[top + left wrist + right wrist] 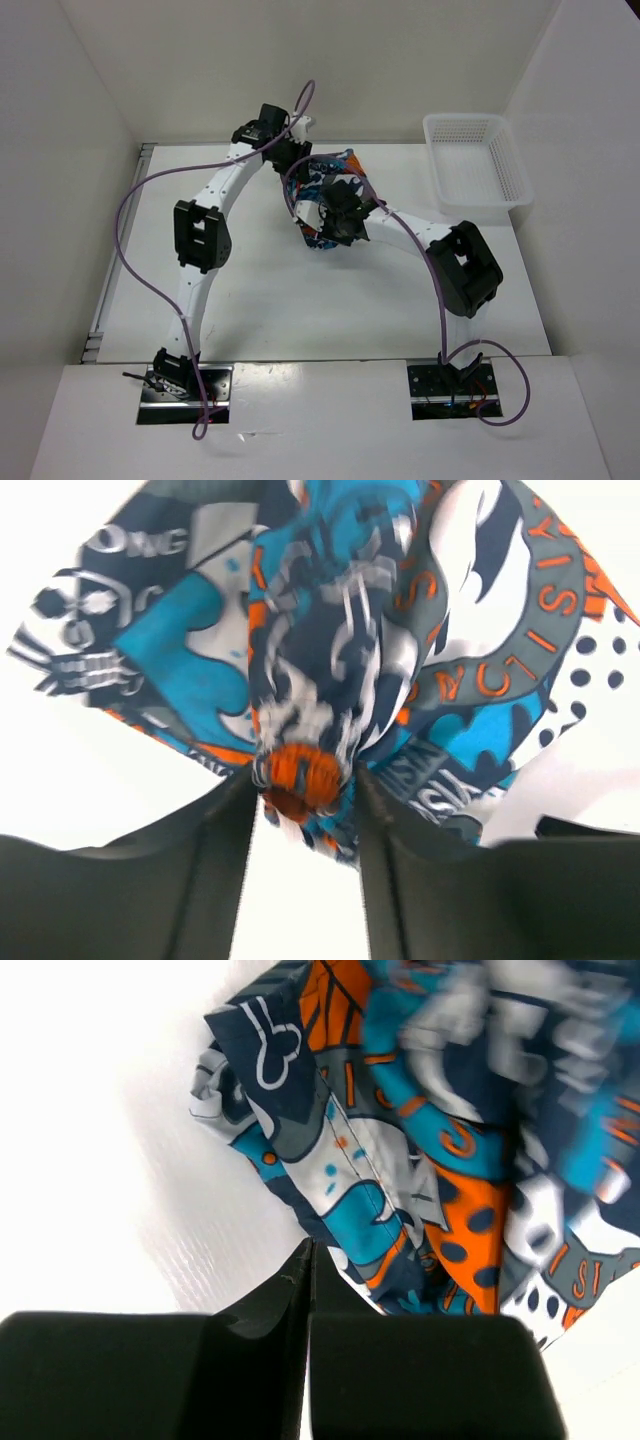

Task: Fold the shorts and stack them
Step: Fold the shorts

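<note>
On the white table [300, 310], far centre, your left gripper [305, 782] and right gripper [306, 1256] are both at the bunched shorts [312, 218].

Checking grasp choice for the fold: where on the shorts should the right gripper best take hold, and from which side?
Probably the stitched hem edge of the shorts: a flat, free border facing bare table, so come in low from that open side. The left gripper is opening at a bunched end.

Top camera looks down; both wrist cameras closely face the shorts [314, 203].
</note>
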Action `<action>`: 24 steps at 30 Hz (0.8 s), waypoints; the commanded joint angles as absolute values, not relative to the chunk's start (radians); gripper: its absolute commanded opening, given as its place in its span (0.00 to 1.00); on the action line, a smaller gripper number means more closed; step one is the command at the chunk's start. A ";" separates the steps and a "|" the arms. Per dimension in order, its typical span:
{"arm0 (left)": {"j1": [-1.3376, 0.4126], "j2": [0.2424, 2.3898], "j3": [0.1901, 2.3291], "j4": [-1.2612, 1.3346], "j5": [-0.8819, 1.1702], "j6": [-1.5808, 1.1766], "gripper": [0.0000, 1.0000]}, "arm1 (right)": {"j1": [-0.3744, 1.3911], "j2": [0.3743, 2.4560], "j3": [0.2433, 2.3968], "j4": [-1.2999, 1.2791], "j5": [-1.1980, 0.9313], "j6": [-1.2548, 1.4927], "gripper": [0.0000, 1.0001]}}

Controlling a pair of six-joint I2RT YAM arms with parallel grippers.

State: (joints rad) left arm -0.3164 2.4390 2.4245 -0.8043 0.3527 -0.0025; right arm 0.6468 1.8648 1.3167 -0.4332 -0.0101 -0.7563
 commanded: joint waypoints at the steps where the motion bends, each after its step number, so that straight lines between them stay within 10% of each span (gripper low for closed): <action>1: -0.307 2.491 2.439 -0.819 0.328 0.000 0.52 | 0.644 1.813 1.338 -0.442 -0.041 -0.730 0.00; 5: -0.307 2.500 2.425 -0.819 0.272 0.000 0.63 | 0.644 1.790 1.410 -0.419 -0.011 -0.671 0.00; 12: -0.307 2.341 2.436 -0.772 0.238 0.000 0.91 | 0.537 1.779 1.542 -0.377 -0.020 -0.499 0.31; 14: -0.340 2.307 2.436 -0.772 0.238 0.000 0.92 | 0.503 1.779 1.530 -0.359 -0.011 -0.465 0.54; 17: -0.393 2.232 2.356 -0.741 0.238 0.000 0.92 | 0.434 1.807 1.502 -0.321 -0.002 -0.401 0.60; 24: -0.459 2.256 2.209 -0.647 0.216 0.000 0.72 | 0.379 1.937 1.525 -0.278 0.011 -0.377 0.31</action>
